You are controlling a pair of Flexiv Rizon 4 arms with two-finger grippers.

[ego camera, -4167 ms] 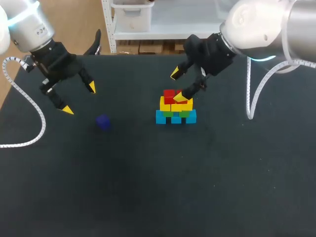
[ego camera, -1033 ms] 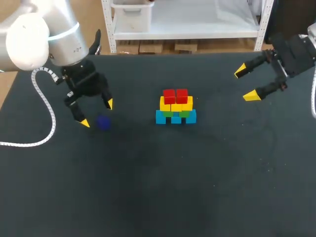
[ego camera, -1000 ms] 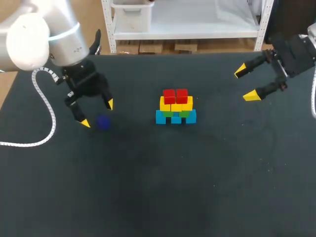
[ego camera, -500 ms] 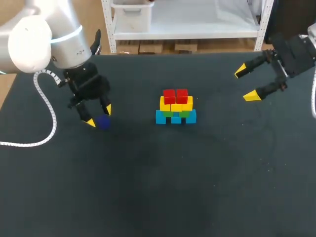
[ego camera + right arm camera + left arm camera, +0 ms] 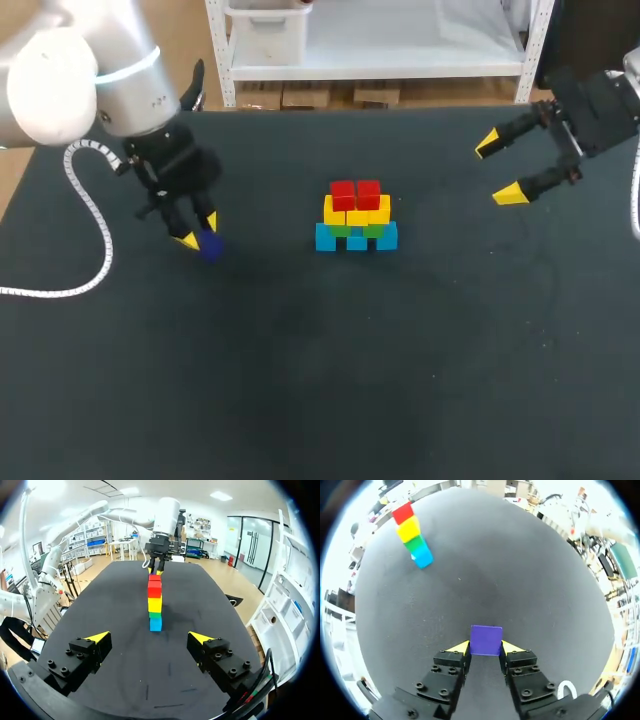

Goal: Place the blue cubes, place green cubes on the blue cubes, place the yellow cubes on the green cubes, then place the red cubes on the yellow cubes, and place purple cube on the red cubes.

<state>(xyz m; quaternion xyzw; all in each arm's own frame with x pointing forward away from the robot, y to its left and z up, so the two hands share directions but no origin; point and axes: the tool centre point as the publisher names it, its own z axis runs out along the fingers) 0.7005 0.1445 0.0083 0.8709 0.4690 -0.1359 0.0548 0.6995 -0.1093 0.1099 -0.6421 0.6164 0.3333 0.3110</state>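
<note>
A stack (image 5: 357,215) stands mid-table: blue cubes (image 5: 357,238) at the base, then green (image 5: 357,229), yellow (image 5: 357,211) and two red cubes (image 5: 355,193) on top. To its left the purple cube (image 5: 210,247) rests on the black table. My left gripper (image 5: 198,232) is down over it. In the left wrist view the purple cube (image 5: 486,640) sits between the yellow tips of the left gripper (image 5: 486,648), both touching its sides. The stack (image 5: 413,535) lies ahead. My right gripper (image 5: 500,168) hovers open and empty at the far right; from the right gripper (image 5: 150,637) the stack (image 5: 155,602) is straight ahead.
The black table (image 5: 330,360) is bare across its front half and between the stack and the right arm. A white coiled cable (image 5: 85,215) hangs from the left arm near the table's left edge.
My left gripper has lowered onto the purple cube and its fingers have drawn in from wide open to the cube's sides. The right arm has moved away from the stack to the far right, and the stack has stayed put.
</note>
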